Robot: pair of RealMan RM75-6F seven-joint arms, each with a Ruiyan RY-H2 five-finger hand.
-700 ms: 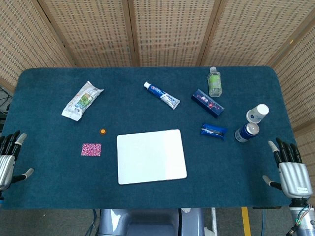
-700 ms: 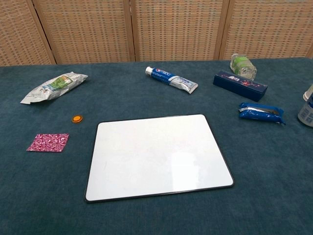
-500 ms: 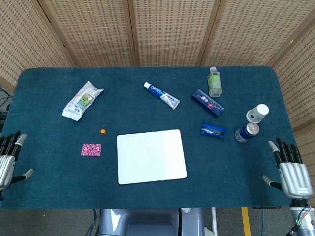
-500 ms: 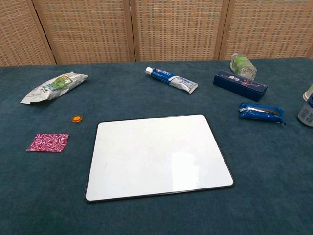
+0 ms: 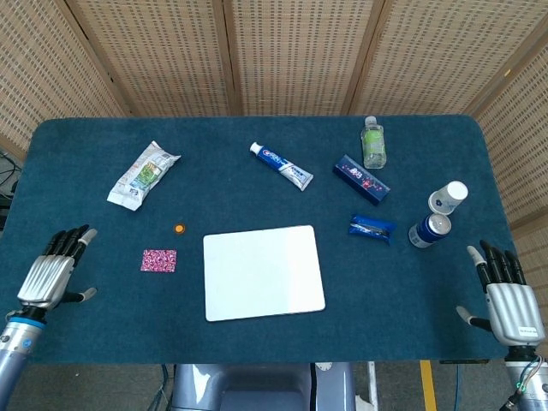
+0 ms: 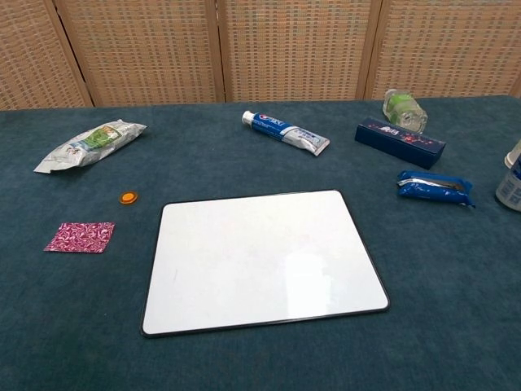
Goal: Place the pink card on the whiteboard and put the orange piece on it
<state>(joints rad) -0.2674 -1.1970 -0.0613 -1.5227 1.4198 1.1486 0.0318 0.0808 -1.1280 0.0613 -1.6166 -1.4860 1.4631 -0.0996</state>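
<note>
The pink card [image 5: 158, 260] [image 6: 80, 237] lies flat on the blue cloth, left of the whiteboard [image 5: 263, 272] [image 6: 260, 258]. The small orange piece [image 5: 180, 229] [image 6: 128, 197] sits just behind the card, apart from it. My left hand [image 5: 54, 275] hovers open at the table's near left, a hand's width left of the card, fingers straight and spread. My right hand [image 5: 505, 297] is open at the near right edge, holding nothing. Neither hand shows in the chest view.
A crumpled snack bag [image 5: 142, 175] lies at the back left. A toothpaste tube [image 5: 281, 166], a dark blue box [image 5: 360, 179], a small bottle [image 5: 372, 142], a blue wrapped bar [image 5: 372, 228] and a blue-white bottle [image 5: 435, 220] lie behind and right of the board.
My left hand has moved rightwards and inwards from the table's left edge towards the pink card. My right hand and all objects have stayed where they were.
</note>
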